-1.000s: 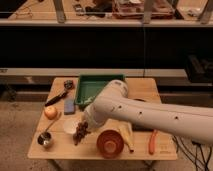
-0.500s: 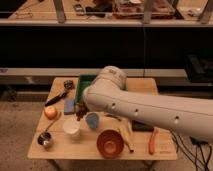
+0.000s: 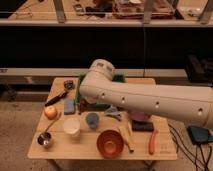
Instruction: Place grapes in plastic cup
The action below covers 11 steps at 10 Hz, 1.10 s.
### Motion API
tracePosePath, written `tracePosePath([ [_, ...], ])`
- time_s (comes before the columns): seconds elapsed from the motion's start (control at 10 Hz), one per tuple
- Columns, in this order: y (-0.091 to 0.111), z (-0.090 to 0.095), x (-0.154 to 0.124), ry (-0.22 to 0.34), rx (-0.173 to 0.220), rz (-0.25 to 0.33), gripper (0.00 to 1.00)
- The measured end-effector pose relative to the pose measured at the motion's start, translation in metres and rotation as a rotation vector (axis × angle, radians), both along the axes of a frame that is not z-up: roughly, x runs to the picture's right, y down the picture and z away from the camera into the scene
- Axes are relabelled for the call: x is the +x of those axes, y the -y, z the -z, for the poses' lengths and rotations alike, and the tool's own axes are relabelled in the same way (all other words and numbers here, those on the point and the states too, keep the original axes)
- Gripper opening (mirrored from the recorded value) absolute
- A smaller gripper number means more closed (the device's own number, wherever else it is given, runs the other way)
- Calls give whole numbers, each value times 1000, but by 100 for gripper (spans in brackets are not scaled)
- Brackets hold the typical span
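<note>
Gripper (image 3: 83, 103) is tucked under the big white elbow (image 3: 100, 80), mid-left of the table (image 3: 75, 150), honestly can't tell if it's clamped or loose. Dark clump there is probably the grapes (image 3: 81, 107), far side of the white cup (image 3: 71, 126). Risk: letting go off-centre, grapes land beside it

The scene is taken in by one camera only, set higher than the table (image 3: 75, 149) and tilted down at it from its near long side, so that the whole wooden top is framed at middling range with dark shelves (image 3: 35, 22) seen behind it. The view is crossed from the right by the white arm (image 3: 150, 102), which is seen much nearer the lens. The gripper (image 3: 83, 106) is largely masked beneath the arm's bend, over the table's left-middle part.
</note>
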<state>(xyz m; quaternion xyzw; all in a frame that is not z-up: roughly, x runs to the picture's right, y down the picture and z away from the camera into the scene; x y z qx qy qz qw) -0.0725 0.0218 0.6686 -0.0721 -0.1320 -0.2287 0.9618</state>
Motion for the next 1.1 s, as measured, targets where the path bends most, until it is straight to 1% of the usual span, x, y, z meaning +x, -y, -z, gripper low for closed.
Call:
tracePosePath([
  [0.2,0,0,0,0,-1,6,0],
  [0.4,-8,-11,7,-19,-46,42,0],
  [0.5,-12,-15,8,-21,-55,49,0],
  [0.6,-14,-18,15,-31,-62,57,0],
  [0.7,-17,-20,21,-41,-61,60,0],
  [0.9,-25,-22,21,-71,-40,94,0],
  [1.1,-31,-27,25,-104,-32,103,0],
])
